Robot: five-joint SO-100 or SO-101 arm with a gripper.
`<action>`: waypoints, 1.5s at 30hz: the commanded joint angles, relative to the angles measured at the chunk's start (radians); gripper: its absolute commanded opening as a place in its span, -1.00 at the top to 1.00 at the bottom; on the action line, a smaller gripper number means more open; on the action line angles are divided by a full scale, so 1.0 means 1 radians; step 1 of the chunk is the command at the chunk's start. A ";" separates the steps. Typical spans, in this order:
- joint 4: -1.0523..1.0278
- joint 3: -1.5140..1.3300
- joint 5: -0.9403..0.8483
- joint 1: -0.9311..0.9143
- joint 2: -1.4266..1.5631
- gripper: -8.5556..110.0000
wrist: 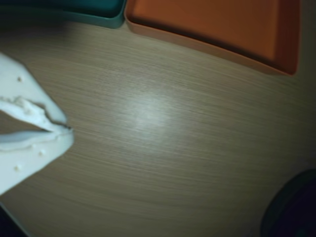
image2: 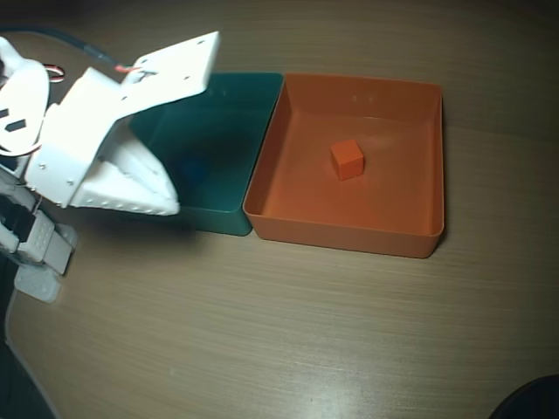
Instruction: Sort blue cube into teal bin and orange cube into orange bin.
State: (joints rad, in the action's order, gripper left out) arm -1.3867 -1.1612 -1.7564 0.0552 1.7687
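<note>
So the gripper [wrist: 66,129] has its white jaws pressed together at the tips in the wrist view, nothing between them; in the overhead view it hangs over the near-left corner of the teal bin [image2: 229,218]. The orange cube [image2: 347,160] already sits in the middle of the orange bin [image2: 349,237], off to the right of the gripper in that view, well clear of it; that half looks done to me.

The blue cube is the puzzle: I can't make it out for sure; there's a faint bluish patch inside the teal bin just right of the fingertips, but it's too murky to call, and the arm covers part of the floor there.

If the blue cube really is in the bin, my guess is the step is just backing off; do it well by lifting straight up first, so the jaws clear the teal wall, then swinging away without nudging either bin.
</note>
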 commanded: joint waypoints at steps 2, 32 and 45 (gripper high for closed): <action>0.078 -0.199 -0.005 -0.006 0.215 0.96; 0.486 -1.862 -0.002 -0.014 1.457 0.96; 0.117 -2.011 -0.003 -0.084 1.586 0.96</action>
State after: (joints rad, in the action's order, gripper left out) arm -1.2118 -3.1094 -1.7564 -0.0107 3.3487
